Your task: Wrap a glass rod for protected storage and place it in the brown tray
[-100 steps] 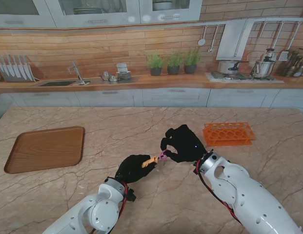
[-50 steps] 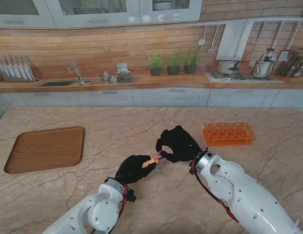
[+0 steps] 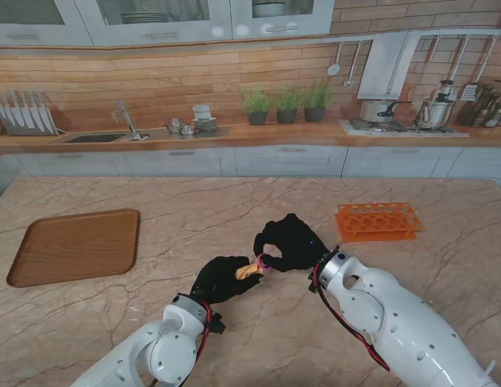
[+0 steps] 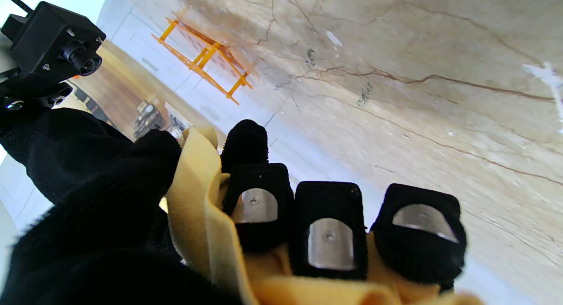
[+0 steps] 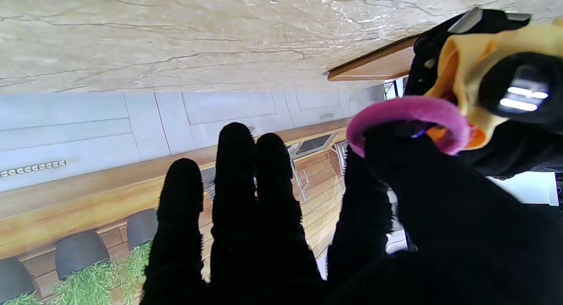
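Marble table (image 3: 234,201): veined, beige, runs under both hands. Orange rack (image 3: 377,221): stands on the table just beyond the right hand (image 3: 290,242), on its outer side, not touching it; farther still from the left hand (image 3: 226,278). Back counter, well beyond both hands: sink (image 3: 94,138) with faucet (image 3: 127,119) past the left hand's side; three potted plants (image 3: 287,103) roughly straight beyond the right hand; stove (image 3: 387,125) with kettle (image 3: 438,109) past its outer side. Utensils (image 3: 344,60) hang on the wall there.

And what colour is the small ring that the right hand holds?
Pink-purple ring; the right wrist view shows it best.
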{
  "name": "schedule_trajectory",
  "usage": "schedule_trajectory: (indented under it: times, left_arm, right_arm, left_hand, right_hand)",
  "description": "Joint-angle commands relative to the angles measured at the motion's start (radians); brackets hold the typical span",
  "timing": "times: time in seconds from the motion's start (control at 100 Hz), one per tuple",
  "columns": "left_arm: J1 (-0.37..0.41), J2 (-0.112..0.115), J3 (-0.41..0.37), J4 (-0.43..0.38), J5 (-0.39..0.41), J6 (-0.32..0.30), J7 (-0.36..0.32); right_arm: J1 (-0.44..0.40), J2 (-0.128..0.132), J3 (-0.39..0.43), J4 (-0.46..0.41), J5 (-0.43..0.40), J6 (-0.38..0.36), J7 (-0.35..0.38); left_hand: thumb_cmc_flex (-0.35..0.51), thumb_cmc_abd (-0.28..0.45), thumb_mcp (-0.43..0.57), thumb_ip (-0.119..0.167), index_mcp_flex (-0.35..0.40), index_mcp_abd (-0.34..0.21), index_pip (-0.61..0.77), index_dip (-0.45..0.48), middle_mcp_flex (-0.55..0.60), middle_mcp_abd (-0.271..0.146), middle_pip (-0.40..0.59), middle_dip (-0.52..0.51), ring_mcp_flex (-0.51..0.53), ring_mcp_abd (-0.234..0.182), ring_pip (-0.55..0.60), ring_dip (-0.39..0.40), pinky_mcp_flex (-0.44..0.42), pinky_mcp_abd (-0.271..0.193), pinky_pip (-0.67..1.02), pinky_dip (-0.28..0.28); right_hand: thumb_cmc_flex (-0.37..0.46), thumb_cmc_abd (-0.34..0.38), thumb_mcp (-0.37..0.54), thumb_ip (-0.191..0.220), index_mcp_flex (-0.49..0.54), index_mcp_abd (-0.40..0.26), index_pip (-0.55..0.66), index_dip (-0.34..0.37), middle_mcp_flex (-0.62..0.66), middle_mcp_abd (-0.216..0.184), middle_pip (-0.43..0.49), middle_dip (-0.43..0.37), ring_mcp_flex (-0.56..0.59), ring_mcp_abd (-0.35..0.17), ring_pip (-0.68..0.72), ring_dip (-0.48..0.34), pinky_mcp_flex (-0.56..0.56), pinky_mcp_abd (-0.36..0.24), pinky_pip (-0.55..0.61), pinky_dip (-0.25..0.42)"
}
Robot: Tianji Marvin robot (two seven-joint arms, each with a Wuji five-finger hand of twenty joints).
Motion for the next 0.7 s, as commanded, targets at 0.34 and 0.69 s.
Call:
schedule_trajectory:
  times: [0.34, 0.69]
  left_arm:
    - [0.000, -0.023, 0.007, 0.012, 0.002, 0.043, 0.062]
    - [0.017, -0.029, -0.004, -0.019, -0.052, 0.097, 0.039]
  right_arm:
    - [-0.014, -0.007, -0.008, -0.027, 0.012, -0.018, 0.016]
    - [0.003, 0.004, -0.029, -0.015, -0.057, -0.052, -0.023]
  left_hand:
    - [-0.092, 0.113, -0.577, 0.000, -0.075, 0.070, -0.020, 0.105, -0.011, -0.109, -0.001, 0.076, 0.019, -0.107, 0.045, 0.013, -0.040, -0.045, 0.123, 0.009]
    - [-0.053, 0.338, -0.571, 0.020, -0.059, 0.097, -0.050, 0.103, -0.009, -0.048, 0.011, 0.081, 0.018, -0.027, 0.045, 0.040, -0.059, 0.044, 0.081, 0.042]
  right_hand:
    - [0.019, 0.012, 0.008, -0.018, 0.054, -0.022, -0.003, -0.014, 0.084, -0.006, -0.005, -0.003, 0.034, 0.005, -0.023, 0.002, 0.001, 0.001, 0.000, -0.008]
    - [0.008, -0.042, 0.042, -0.022, 0.088, -0.005, -0.001, -0.028, 0.112, -0.005, -0.002, 0.002, 0.043, 0.012, -0.029, 0.010, 0.007, 0.017, -0.014, -0.001]
